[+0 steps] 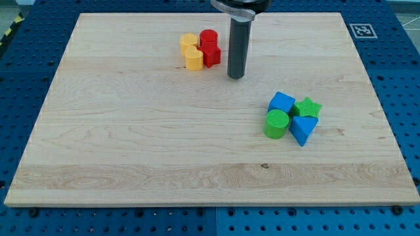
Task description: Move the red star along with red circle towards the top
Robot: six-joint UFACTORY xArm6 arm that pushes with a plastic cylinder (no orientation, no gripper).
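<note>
Tip (235,76) just right of red star (211,55), red circle (208,37) behind, apart

Bright, even overhead light, no glare on the wooden board (131,131). Shadows are soft and short, hugging the blocks' bases and my tip (235,77) on the board. Focus sharp throughout; rod's upper end is cropped above the board's top edge.

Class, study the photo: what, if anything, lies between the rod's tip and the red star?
Nothing. In the camera view, only bare board separates my tip from the red star, which sits just to the view's left of it, slightly higher.
</note>
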